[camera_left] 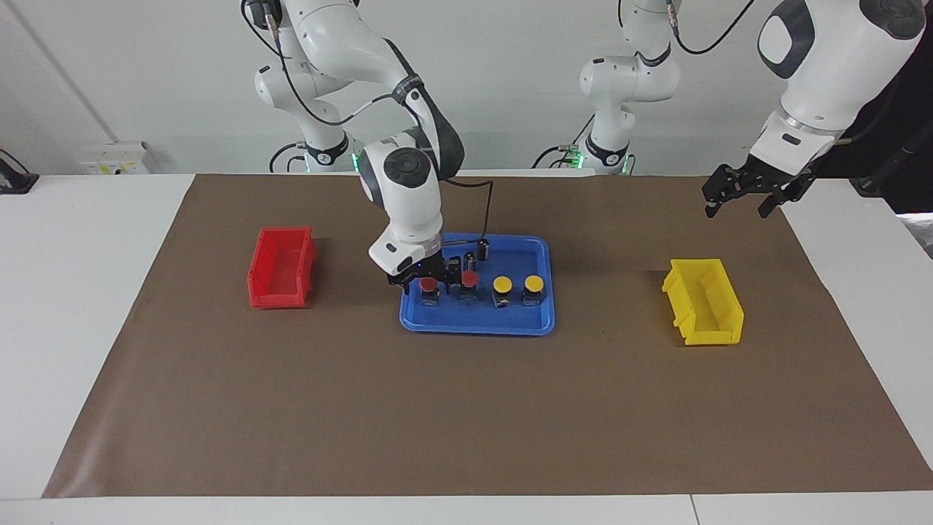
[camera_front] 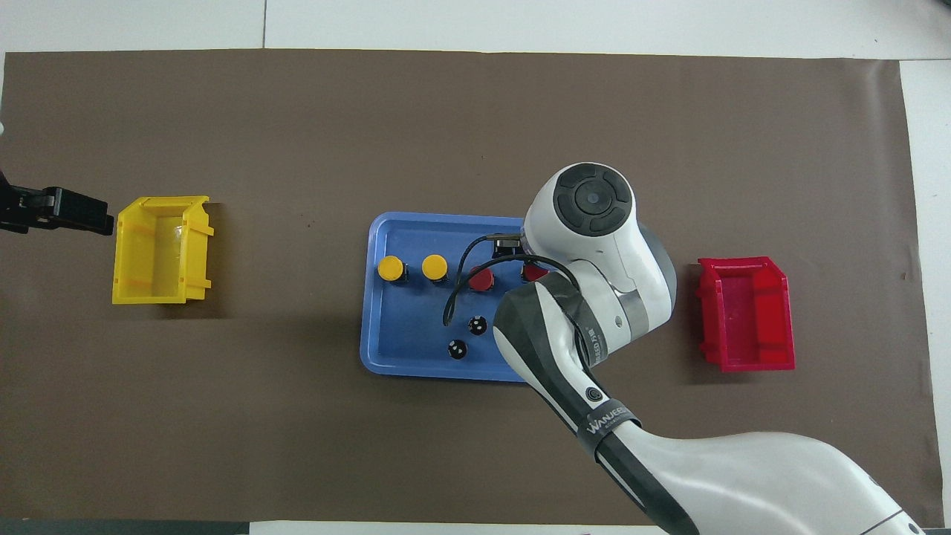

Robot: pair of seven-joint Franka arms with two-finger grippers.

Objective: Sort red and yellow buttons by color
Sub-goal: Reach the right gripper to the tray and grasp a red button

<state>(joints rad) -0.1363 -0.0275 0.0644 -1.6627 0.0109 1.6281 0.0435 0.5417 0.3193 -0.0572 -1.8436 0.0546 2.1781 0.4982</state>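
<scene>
Four buttons stand in a row in the blue tray point(camera_left: 477, 325): two red buttons point(camera_left: 428, 284) point(camera_left: 469, 279) toward the right arm's end, two yellow buttons point(camera_left: 502, 284) point(camera_left: 534, 283) toward the left arm's end. My right gripper point(camera_left: 427, 280) is down in the tray, open, with a finger on each side of the end red button, whose cap shows between them. In the overhead view the right wrist covers most of that red button point(camera_front: 533, 273). My left gripper point(camera_left: 743, 194) waits open in the air over the mat by the yellow bin point(camera_left: 703, 301).
A red bin point(camera_left: 280, 267) sits on the brown mat beside the tray at the right arm's end. Two small dark cylinders point(camera_left: 483, 248) point(camera_left: 469, 259) stand in the tray, nearer to the robots than the buttons.
</scene>
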